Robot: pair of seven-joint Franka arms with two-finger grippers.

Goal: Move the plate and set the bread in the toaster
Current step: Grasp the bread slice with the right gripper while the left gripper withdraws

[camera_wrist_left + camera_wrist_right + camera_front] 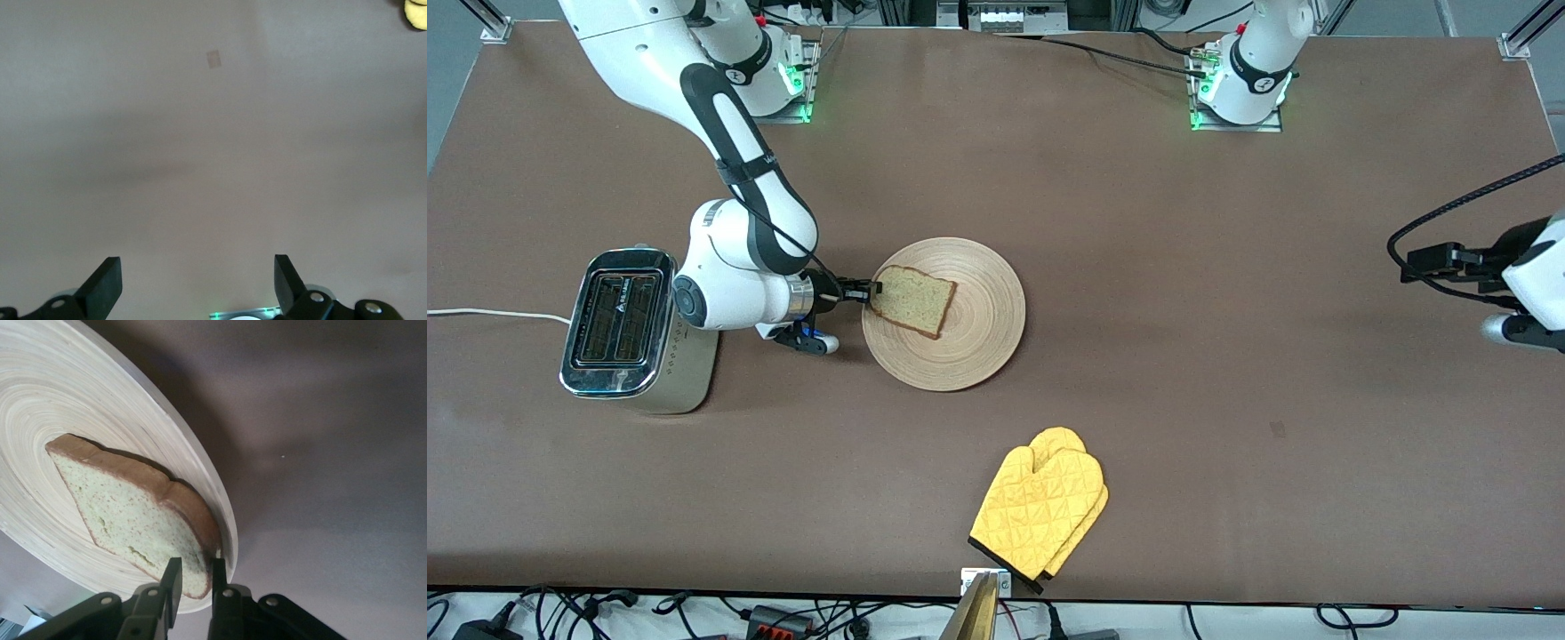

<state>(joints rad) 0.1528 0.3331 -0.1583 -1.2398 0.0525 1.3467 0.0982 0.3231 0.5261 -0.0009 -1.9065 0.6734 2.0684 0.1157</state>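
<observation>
Brown table (1138,356) carries all items. Plate (978,347) lies flat near the middle of the table, toward the right arm's end. It holds one thing only: the bread (914,300), a single slice lying on the plate's part nearest the toaster, one corner reaching the rim. Right gripper (871,291) is low at that rim, arm reaching in sideways from the toaster's direction; right wrist view shows its fingers (170,583) parting slightly and letting go of the bread's corner at the crust, the slice otherwise resting on the plate's wood (80,407). Toaster (618,329) stands at the right arm's end of the table, beside the right arm's wrist, well apart from the plate; both slots face up, dark inside, no bread in either. White cord (489,313) trails from it toward the table edge. Yellow oven mitt (1040,511) lies flat near the table edge closest to the front camera, apart from the plate. Left gripper (198,283) waits over bare table at the left arm's end, fingers spread wide, holding nothing.
</observation>
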